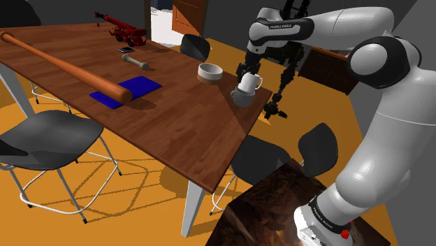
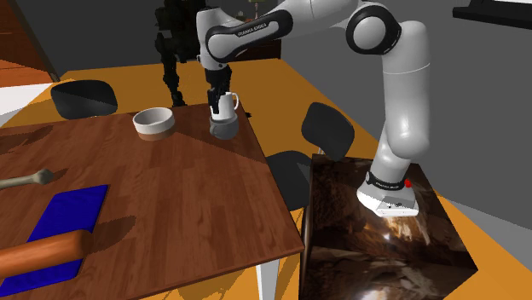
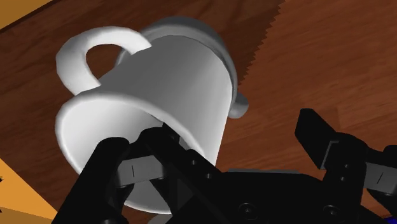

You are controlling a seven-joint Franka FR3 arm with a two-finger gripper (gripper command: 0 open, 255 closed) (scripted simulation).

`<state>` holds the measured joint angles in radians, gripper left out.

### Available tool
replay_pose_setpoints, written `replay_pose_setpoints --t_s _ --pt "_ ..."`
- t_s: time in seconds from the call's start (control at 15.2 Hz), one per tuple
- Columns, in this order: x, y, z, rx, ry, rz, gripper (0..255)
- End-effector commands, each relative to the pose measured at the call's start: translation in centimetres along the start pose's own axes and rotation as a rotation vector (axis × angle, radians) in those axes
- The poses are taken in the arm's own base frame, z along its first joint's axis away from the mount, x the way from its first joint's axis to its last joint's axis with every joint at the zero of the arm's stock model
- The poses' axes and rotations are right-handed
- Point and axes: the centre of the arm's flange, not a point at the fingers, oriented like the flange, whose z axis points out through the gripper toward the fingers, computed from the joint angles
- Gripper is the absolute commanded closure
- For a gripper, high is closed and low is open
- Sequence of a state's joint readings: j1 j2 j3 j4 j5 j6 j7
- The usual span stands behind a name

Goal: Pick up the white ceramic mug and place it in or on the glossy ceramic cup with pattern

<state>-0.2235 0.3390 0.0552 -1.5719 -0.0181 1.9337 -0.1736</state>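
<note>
At surface [image 1: 175, 126] corner, shoulder view 4 o'clock from bowl [image 1: 209, 70]: white mug [image 1: 249, 83] sits tilted in grey cup [image 1: 242, 97]. Gripper [image 3: 212, 135] spread, close against mug rim. Risk: retreat snags rim, tips mug off edge.

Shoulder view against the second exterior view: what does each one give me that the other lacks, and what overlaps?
Shoulder view: the red toy vehicle at the table's far end, the bat's whole length, and a black chair beside the table's long edge. Second exterior view: most of the stand's top, with the arm's base fully in frame. Shared: the white mug over the grey cup beneath the tool, the bowl and the blue mat.
</note>
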Motion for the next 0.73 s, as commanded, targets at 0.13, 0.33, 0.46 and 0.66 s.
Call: replay_pose_setpoints --t_s 0.13,0.33,0.46,0.66 --pt "0.0 0.0 -1.3 0.0 0.0 0.0 0" --pt "0.0 0.0 -5.0 0.0 0.0 0.0 0" --pt "0.0 0.0 -5.0 0.0 0.0 0.0 0" --pt "0.0 0.0 -5.0 0.0 0.0 0.0 0"
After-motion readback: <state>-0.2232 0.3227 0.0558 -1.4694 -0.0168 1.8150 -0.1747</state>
